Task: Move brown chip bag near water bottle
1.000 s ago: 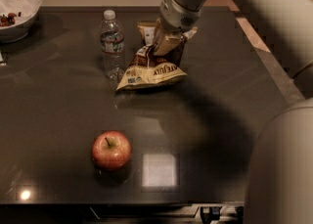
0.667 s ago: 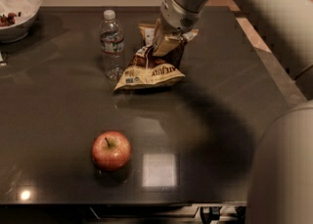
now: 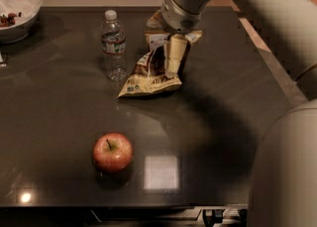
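The brown chip bag (image 3: 146, 81), cream and dark brown, lies on the dark table (image 3: 223, 122) with its lower edge on the surface and its upper part raised into my gripper. My gripper (image 3: 172, 61) comes down from the upper right and is open at the bag's top right part. The water bottle (image 3: 114, 45), clear with a white cap and a label band, stands upright just left of the bag, a small gap apart.
A red apple (image 3: 113, 152) sits near the table's front left. A white bowl (image 3: 17, 10) with food stands at the far left corner. My arm and base (image 3: 287, 161) fill the right side. The table's right edge (image 3: 270, 62) runs diagonally.
My gripper has opened, and the bag now rests lower and flatter on the table beside the bottle.
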### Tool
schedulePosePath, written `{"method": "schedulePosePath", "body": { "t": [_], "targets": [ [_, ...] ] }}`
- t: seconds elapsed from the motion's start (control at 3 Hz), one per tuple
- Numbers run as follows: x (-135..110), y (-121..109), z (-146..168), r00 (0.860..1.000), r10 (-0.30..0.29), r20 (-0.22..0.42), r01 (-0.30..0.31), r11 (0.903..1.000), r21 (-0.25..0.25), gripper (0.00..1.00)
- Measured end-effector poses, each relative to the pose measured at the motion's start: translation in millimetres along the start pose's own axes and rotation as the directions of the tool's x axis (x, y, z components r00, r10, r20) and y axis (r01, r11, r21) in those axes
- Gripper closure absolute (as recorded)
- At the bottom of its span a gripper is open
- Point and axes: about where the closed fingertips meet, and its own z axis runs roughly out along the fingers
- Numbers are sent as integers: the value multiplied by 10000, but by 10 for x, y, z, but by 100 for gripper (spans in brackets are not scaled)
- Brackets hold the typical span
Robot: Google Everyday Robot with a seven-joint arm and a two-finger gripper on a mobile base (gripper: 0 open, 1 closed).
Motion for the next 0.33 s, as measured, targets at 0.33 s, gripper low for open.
{"method": "schedulePosePath", "body": {
  "t": [0.33],
  "targets": [
    [0,0,1,10000,0,0,0,10000,0,0]
  ]
}}
